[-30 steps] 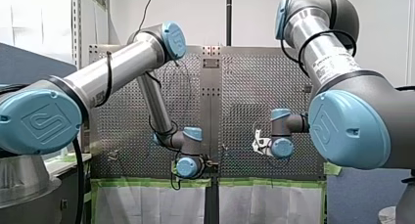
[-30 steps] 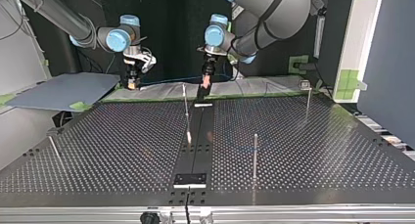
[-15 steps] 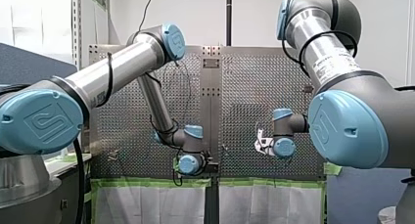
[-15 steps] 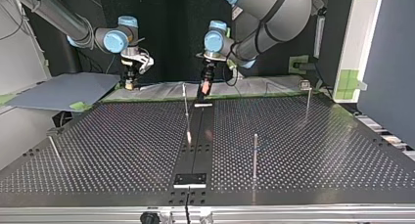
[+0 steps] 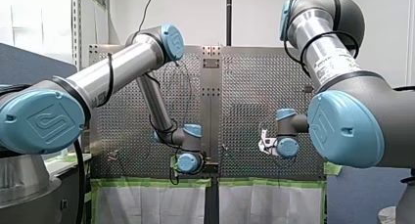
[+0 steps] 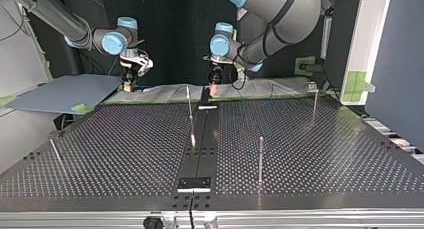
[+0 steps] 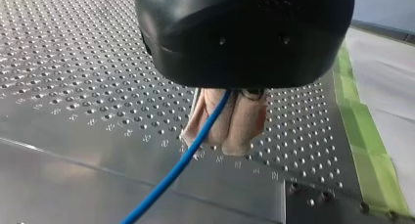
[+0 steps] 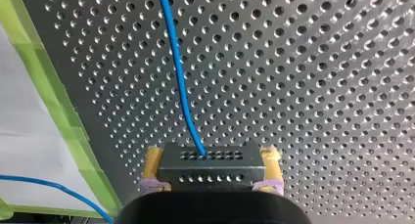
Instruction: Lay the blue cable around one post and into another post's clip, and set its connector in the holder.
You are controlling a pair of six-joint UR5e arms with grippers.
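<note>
In the front view, the big blue cap on my left arm's near joint [image 5: 44,123] carries an embossed emblem of two interlocked letters that reads as "UR". The same emblem stands on the blue cap of my right arm's near joint [image 5: 327,122]. A line of dark lettering runs along my right arm's silver tube [image 5: 329,62], too small to read. Another short line sits on my left arm's silver tube [image 5: 99,95], partly crossed by a black cable loop and also illegible.
</note>
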